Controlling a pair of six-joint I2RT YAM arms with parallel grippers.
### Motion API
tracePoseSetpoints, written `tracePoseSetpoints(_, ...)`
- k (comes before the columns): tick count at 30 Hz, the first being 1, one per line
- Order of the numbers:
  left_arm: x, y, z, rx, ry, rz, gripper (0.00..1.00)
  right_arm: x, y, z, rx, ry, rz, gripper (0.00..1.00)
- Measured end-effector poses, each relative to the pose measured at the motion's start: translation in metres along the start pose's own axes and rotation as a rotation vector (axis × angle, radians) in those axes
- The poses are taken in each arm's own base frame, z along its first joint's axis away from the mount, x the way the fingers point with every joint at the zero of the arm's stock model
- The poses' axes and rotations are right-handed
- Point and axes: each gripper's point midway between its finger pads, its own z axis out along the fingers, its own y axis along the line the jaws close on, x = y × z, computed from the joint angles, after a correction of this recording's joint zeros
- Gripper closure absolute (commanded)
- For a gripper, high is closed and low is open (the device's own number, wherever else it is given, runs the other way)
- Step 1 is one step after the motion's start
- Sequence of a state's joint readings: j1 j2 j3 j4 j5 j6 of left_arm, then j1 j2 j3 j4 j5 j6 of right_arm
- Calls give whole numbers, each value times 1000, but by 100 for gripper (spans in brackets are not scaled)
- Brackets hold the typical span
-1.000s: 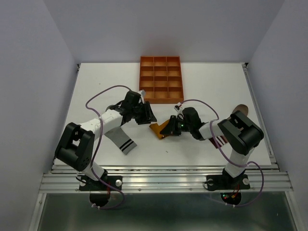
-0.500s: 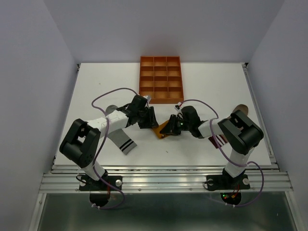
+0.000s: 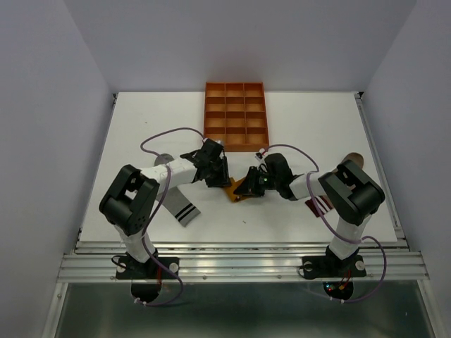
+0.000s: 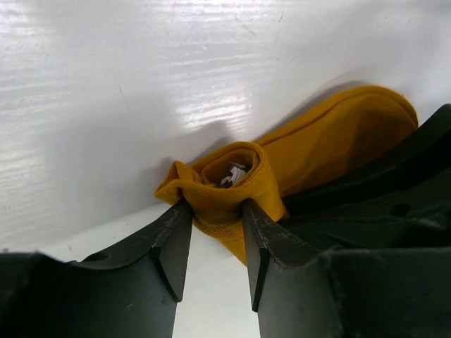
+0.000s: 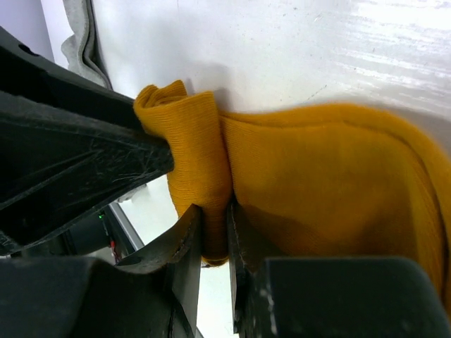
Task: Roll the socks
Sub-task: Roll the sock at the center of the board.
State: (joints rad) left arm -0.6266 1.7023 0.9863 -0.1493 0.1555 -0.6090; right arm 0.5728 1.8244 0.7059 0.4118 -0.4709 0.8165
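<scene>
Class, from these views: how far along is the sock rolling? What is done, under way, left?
Done: no sock looks fully rolled. In hand: the mustard sock, one end curled into a short roll pinched by the left gripper and right gripper, the rest flat. Left: finishing it, then the flat grey sock and the taupe-brown sock partly under the right arm.

There's a mustard yellow sock point(image 4: 331, 141), a black-white-striped grey sock point(image 3: 180, 208), an orange tray point(image 3: 235, 116).
</scene>
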Motion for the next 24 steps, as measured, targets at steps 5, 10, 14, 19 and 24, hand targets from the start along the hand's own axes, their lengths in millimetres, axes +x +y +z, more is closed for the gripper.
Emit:
tracePoseSetpoints(5,-5,-5,8,-7,4,5,57,-4,1,-1,-2,-7,-39,99)
tracePoseSetpoints(10,-7,-5,11,-28,7,4,60,-9,4,-1,-8,-11,-107,82)
tracePoseSetpoints(14,-8,-7,14,-48,-5,17,60,-16,2,-8,32,-36,-176,65)
tracePoseSetpoints(19,-6,-12,15,-64,-22,44,60,-19,1,-20,114,-71,-292,58)
tracePoseSetpoints(24,-5,-16,16,-90,-33,70,60,-15,9,-32,151,-77,-395,52)
